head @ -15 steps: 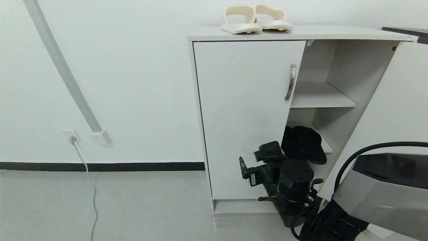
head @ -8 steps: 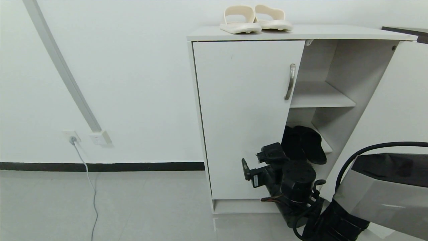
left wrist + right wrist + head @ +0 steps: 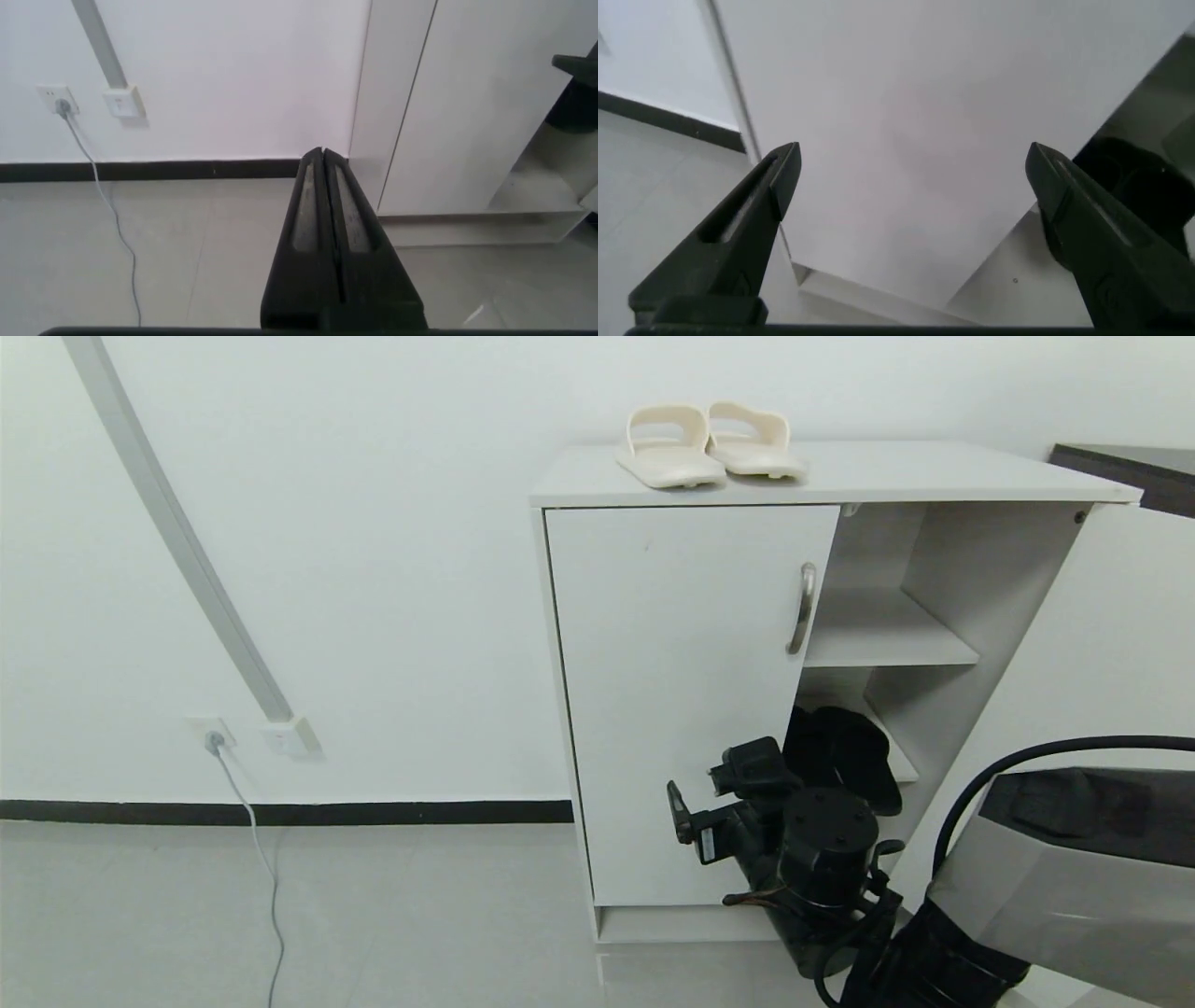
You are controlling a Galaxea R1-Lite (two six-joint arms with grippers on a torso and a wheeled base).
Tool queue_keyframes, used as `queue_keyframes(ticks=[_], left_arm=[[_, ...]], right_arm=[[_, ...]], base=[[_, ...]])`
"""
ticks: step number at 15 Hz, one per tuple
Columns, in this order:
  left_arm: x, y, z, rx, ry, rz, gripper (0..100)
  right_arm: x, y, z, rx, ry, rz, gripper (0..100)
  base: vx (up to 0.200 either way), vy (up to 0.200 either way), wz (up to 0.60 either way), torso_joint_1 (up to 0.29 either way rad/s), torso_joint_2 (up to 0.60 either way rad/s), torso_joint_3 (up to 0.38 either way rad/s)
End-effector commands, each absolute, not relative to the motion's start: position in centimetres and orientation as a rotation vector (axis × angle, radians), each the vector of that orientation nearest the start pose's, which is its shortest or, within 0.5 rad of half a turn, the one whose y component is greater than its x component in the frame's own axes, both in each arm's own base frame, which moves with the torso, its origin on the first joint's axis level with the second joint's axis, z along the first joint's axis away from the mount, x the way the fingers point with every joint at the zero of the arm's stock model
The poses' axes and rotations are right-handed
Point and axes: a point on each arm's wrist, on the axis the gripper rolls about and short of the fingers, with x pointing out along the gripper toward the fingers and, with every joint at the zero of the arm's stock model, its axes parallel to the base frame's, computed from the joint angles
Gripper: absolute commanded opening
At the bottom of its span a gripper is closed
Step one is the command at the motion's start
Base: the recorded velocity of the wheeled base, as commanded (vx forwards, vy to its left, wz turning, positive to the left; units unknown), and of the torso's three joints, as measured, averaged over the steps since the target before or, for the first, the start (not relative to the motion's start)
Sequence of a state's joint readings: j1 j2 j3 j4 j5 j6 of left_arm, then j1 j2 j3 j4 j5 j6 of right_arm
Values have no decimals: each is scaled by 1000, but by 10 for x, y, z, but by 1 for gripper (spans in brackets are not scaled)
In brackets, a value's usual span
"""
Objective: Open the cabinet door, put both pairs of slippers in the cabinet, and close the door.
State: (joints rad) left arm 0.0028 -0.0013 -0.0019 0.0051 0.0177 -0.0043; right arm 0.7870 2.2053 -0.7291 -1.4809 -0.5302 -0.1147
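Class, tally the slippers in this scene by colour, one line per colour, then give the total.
Cream slippers, on top of the cabinet: 2
Black slippers, overlapping inside the open cabinet: 2
Total: 4

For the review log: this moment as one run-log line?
black slippers: on lower shelf; cream slippers: on cabinet top; right door: open; right gripper: open, facing left door; left gripper: shut

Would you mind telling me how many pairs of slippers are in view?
2. A cream pair sits on top of the cabinet; a black pair lies low inside its open side, partly hidden by the closed door.
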Motion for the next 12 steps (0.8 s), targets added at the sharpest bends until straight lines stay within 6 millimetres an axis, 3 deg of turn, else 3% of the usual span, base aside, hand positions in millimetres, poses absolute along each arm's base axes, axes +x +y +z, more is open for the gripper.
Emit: queue_keyframes(ticks=[1, 12], left_arm=[[-23, 0, 75, -5, 5, 21, 0], [-23, 0, 75, -3, 5, 21, 0]], right_arm=[[269, 253, 74, -113, -16, 256, 100], [268, 253, 74, -114, -15, 256, 100]], base=[[0, 0, 0, 32, -481, -359], [0, 0, 0, 139, -468, -334]])
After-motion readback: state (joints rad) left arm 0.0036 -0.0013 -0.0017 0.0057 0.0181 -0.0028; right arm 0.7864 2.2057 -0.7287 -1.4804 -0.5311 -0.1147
